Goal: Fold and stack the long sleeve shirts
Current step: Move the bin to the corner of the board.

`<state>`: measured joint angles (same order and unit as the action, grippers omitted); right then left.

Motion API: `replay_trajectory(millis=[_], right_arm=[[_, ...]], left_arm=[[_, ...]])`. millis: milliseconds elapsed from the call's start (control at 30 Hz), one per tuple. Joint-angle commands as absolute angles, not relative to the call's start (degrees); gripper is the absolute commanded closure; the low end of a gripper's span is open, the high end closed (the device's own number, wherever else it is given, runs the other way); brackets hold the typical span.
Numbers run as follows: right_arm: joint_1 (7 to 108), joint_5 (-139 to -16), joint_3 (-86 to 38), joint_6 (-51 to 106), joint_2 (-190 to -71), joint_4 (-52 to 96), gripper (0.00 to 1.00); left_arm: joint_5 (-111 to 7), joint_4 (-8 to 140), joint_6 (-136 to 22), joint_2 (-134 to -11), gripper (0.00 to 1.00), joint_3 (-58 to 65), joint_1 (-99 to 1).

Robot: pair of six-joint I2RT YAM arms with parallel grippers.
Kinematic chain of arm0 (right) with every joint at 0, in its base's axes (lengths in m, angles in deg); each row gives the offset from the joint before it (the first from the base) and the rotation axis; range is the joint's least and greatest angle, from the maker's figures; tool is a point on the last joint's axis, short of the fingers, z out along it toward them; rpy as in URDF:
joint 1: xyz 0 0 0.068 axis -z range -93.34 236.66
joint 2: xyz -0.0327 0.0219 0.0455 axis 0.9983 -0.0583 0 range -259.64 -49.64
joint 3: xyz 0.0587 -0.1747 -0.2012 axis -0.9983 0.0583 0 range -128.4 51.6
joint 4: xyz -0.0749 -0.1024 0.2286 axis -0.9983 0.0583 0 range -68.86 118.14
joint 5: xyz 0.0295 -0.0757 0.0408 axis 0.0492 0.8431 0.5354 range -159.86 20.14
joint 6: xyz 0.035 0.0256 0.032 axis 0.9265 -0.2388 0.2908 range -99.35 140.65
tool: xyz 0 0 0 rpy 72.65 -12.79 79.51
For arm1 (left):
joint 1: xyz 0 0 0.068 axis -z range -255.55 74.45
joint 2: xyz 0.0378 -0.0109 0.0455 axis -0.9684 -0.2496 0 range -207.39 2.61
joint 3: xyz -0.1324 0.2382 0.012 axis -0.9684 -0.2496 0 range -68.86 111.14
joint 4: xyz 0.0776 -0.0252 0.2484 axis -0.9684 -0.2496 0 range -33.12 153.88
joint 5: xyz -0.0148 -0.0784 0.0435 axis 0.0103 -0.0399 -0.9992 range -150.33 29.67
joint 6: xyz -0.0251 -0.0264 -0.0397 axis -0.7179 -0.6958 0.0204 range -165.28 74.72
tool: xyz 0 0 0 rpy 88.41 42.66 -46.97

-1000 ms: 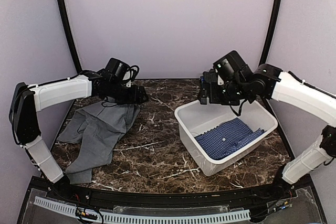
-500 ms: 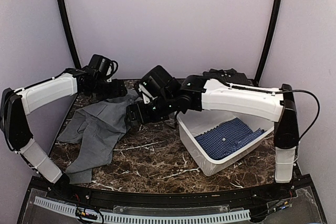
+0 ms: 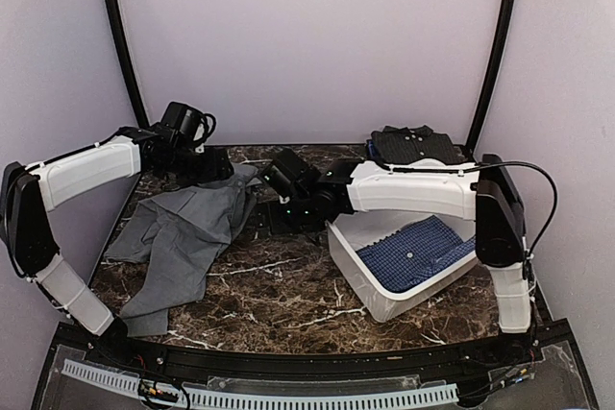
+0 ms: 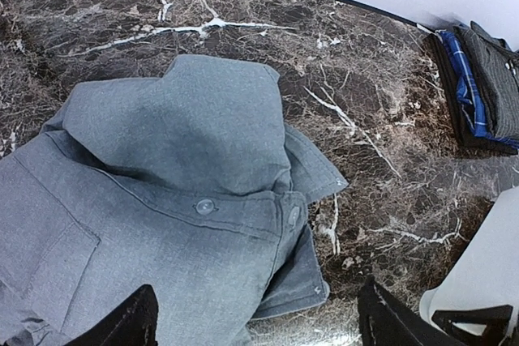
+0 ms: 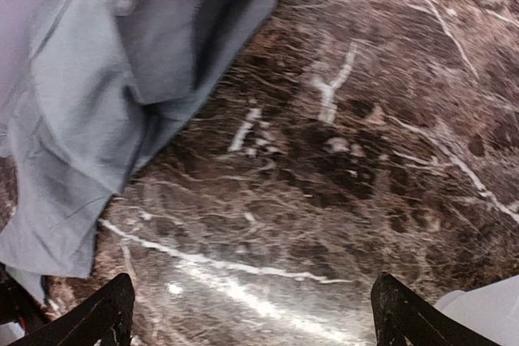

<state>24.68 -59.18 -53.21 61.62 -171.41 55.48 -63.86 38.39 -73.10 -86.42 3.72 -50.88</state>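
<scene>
Top external shows me a folded stack (image 3: 415, 146) at the back right, so part of the job looks done. The grey shirt (image 3: 187, 232) lies crumpled on the table's (image 3: 288, 285) left, and the blue shirt (image 3: 418, 252) sits in the tub (image 3: 394, 302), not yet taken out. My left gripper (image 3: 231, 175) hovers wide over the grey collar, holding nothing; the right gripper (image 3: 274, 210) stands wide and empty just beside that shirt. Both shirts are left to fold.
</scene>
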Motion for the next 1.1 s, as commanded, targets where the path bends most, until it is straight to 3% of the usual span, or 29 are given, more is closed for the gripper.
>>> replay_trajectory(millis=[0, 267, 1067], right_arm=[[28.60, -54.34, -45.95, 64.93, -166.68, 54.42, 0.01], [34.22, -51.96, -34.16, 66.30, -158.71, 52.19, 0.01], [45.14, -55.65, -18.01, 57.74, -145.78, 48.16, 0.01]], left_arm=[[-62.70, 38.51, -72.45, -85.26, 0.16, 2.67, -50.76], [-61.29, 39.29, -72.43, -86.08, 0.17, 2.81, -50.76], [-60.49, 39.07, -72.95, -87.05, 0.17, 3.83, -50.76]])
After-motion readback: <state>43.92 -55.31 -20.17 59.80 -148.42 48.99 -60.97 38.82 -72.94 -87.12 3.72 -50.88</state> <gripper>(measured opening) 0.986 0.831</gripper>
